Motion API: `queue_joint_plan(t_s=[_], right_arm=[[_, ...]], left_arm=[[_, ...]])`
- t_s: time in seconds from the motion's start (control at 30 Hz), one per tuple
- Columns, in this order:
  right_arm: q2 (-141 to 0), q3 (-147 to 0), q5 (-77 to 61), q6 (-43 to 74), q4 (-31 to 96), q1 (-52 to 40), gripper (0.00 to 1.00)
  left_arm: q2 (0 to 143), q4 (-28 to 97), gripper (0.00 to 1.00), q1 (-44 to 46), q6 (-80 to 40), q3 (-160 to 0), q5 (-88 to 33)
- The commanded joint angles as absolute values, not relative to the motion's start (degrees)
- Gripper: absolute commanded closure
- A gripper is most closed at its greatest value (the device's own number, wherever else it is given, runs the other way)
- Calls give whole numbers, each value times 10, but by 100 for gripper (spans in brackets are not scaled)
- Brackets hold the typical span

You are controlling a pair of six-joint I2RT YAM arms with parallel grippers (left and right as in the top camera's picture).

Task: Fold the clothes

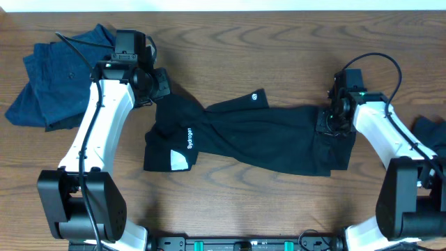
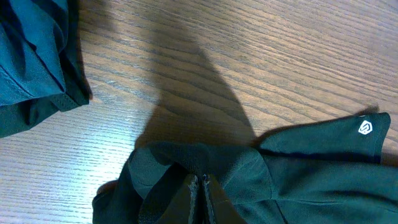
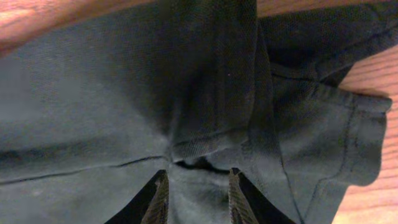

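- Far-left corner of the counter: a crumpled heap of blue clothes, not folded yet. My guess is they're parked there to wait their turn, out of the working area.
- The left hand sits just right of that heap, at the far-left corner of the black garment. It's closed all the way. In the wrist view the fabric bunches up into the fingers, so I read it as pinching that corner. That's probably to anchor that end or lift it over for a fold.
- The black garment lies across the middle of the counter, running left to right. It's twisted and narrowed halfway along, so it's nowhere near flat. The round white logo is on a flap toward the far edge, and the white label is at the near-left end.
- The right hand is down on the garment's right end. It's part-way open, and its fingers stand apart with a ridge of cloth between the tips. As far as I can tell it isn't squeezing that ridge.
- Right edge: a bit of dark cloth pokes in, mostly hidden by the right arm. Can't tell what it is.
- In the way: I'd say the mid-garment twist needs smoothing before any clean fold. The blue heap is also close enough to snag if the left hand swings toward the left edge.
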State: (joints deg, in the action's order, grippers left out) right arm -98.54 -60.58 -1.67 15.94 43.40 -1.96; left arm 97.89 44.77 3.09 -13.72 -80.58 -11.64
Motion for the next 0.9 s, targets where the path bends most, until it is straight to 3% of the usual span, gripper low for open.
queue_joint_plan(t_s=[0.0,0.53,0.87], right_arm=[[-1006,-609,-4,171,422,-23,69],[-1014,-607,-2,180,408,-23,81],[-1014,-602,-2,181,392,-23,79]], left_arm=[[979,450,94,30,-142,-808,-115],[979,450,94,30,-142,-808,-115],[979,450,94,30,-142,-808,-115]])
